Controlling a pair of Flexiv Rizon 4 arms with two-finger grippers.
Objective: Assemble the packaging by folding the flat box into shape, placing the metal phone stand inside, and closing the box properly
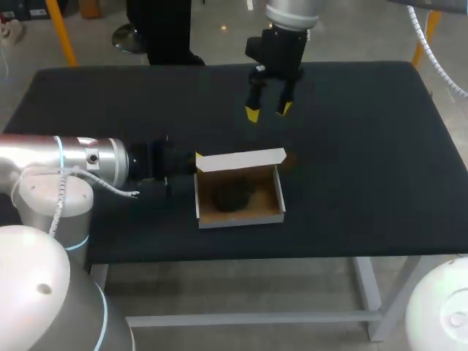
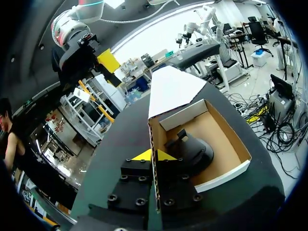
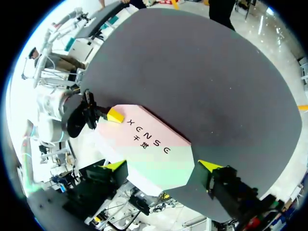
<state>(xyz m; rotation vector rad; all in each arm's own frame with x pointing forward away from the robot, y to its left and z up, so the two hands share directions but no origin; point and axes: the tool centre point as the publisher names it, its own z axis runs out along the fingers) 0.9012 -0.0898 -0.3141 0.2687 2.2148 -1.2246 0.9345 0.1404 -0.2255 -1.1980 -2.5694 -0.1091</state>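
While the left jaws clamp the box (image 1: 241,217) wall, stand (image 1: 232,196) inside, the right jaws hang spread above the lid (image 1: 241,159).

Dark lettering (image 3: 147,140) on box lid (image 3: 156,166)

**benchlurker:** ok, ignoring the job itself, what else have you actually got in front of you?

**me:** honestly just the table (image 1: 380,190). Flat black matte top, and the far corners look a bit rounded from my overhead cam.

**benchlurker:** what's it standing on?

**me:** a light grey metal frame (image 1: 365,270). I can see a crossbar (image 1: 248,319) running under the near edge and one leg (image 1: 368,292) going down on my right. That same dark top shows up in both my wrist cams too.
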